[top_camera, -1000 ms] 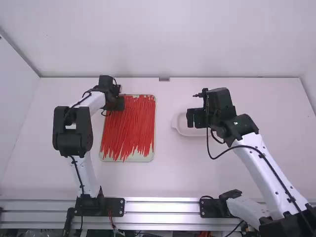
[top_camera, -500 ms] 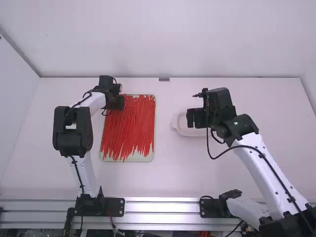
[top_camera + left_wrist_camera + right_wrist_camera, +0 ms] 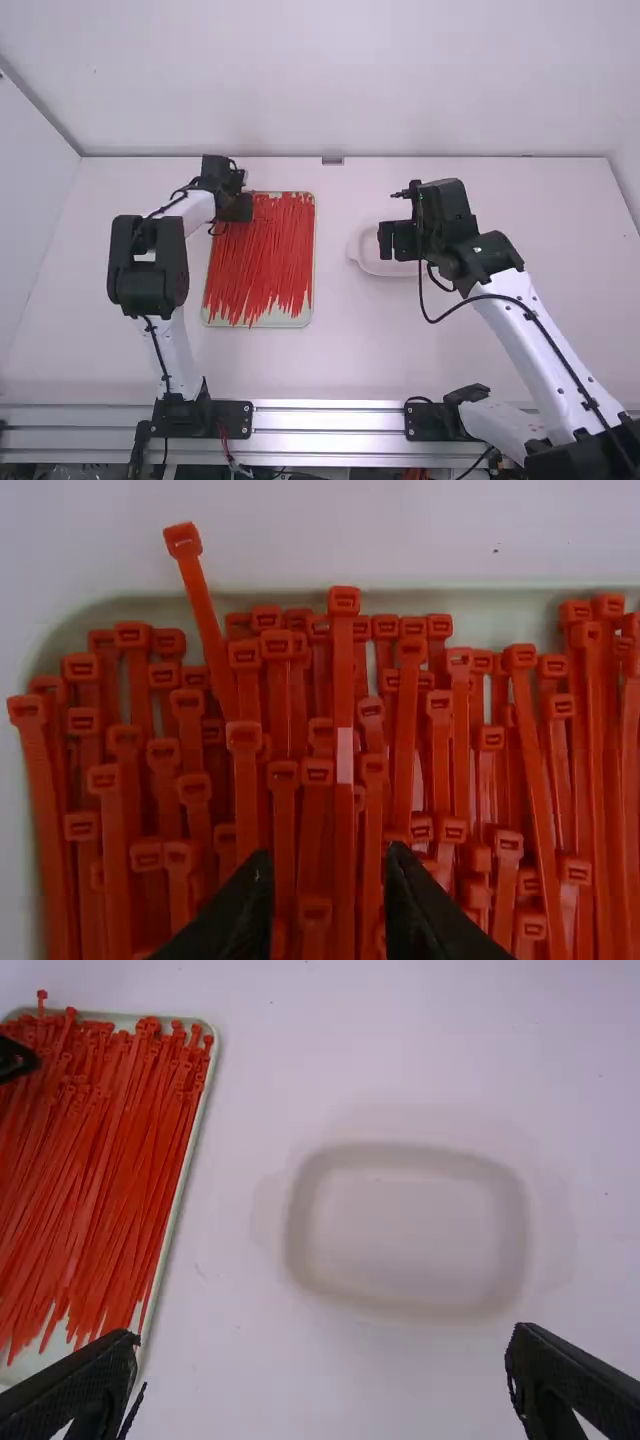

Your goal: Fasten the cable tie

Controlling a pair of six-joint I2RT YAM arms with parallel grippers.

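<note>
Left wrist view: left gripper, part-open and empty, straddled red cable ties at the tray's eleven o'clock, likely to pinch one; right gripper gaped empty above the white dish.

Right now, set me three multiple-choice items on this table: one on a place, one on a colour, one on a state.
1. The left pincer is: A at the far end of the tray; B at its near end; C off it entirely.
2. The cable ties are: A blue; B red; C black.
3. The white dish is: A heaped with ties; B lidded; C empty.
Key: A, its fingers sit among tie heads by the far rim; B, the whole pile is red; C, its bare floor shows.
</note>
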